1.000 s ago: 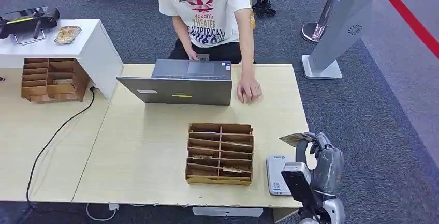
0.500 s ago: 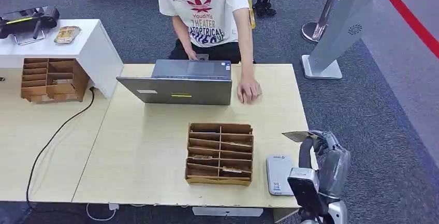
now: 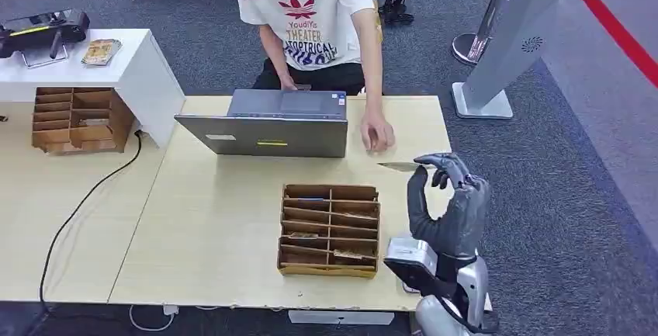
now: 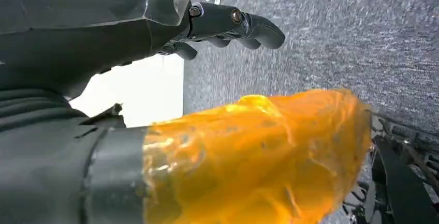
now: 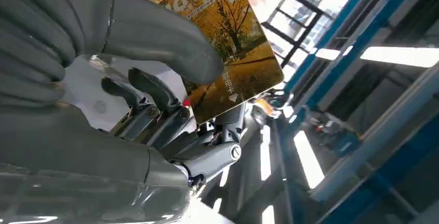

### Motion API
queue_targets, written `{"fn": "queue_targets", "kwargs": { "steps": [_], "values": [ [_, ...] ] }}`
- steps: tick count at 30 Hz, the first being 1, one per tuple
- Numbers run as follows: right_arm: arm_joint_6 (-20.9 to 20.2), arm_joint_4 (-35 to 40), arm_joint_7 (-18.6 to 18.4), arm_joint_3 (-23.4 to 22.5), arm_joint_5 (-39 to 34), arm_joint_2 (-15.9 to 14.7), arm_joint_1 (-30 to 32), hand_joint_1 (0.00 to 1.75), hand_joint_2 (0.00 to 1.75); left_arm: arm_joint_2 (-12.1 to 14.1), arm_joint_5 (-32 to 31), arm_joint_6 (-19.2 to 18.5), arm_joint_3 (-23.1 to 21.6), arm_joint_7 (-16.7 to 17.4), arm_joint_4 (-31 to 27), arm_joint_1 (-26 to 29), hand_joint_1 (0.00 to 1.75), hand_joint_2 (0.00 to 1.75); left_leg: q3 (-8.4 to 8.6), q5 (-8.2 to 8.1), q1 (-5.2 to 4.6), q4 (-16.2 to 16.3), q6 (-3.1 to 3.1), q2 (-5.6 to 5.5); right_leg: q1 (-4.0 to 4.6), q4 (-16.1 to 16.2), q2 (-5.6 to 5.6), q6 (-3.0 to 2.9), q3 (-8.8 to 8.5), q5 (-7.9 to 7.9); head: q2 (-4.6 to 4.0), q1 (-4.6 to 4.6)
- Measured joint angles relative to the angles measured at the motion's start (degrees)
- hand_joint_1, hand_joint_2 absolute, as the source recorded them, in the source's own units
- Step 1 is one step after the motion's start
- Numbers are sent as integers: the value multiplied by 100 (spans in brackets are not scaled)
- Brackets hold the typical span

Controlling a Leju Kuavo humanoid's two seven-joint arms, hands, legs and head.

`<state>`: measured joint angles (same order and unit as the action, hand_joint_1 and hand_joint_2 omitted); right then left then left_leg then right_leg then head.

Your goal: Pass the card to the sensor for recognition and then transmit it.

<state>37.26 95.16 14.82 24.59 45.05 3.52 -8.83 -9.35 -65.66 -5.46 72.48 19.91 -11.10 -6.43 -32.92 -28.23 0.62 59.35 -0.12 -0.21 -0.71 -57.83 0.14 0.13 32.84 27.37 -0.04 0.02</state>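
Observation:
My right hand (image 3: 448,206) is raised over the table's right part, fingers up. It pinches a card (image 3: 401,167) that lies flat and edge-on, pointing toward the person's hand (image 3: 378,136) on the table. In the right wrist view the card (image 5: 228,43) shows a yellow autumn tree picture, clamped between the thumb and the darker fingers (image 5: 155,105). My wrist stands over the spot near the front right edge where the white card reader lies, hiding it. My left hand (image 4: 155,22) hangs over grey carpet, fingers apart, holding nothing.
A wooden card rack (image 3: 330,230) stands left of my right hand. An open laptop (image 3: 264,128) sits at the far side before a seated person (image 3: 314,18). A second rack (image 3: 74,119) and a white cabinet (image 3: 147,80) are far left. A black cable (image 3: 77,212) crosses the table.
My right hand has risen from beside the reader at the table's right edge and moved forward and left, carrying the card toward the person. The person's hand shifted slightly.

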Motion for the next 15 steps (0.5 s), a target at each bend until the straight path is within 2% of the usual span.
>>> {"fn": "queue_targets", "kwargs": {
  "steps": [8, 15],
  "values": [
    [-122, -918, -387, 325, 363, 190, -1109, 175, 175, -11, -280, -20, -256, 24, 0, -41, 0, 0, -1, 1, 0, 1, -1, -3, 0, -1, -1, 0, 1, 0, 0, 0],
    [-63, -2070, -675, 345, 1185, 304, -2017, 175, 175, -37, -514, -50, -466, 105, 0, -118, 0, 0, -1, 1, 0, 3, -1, -5, 0, -1, -3, 1, 1, -1, 0, 2]
  ]
}}
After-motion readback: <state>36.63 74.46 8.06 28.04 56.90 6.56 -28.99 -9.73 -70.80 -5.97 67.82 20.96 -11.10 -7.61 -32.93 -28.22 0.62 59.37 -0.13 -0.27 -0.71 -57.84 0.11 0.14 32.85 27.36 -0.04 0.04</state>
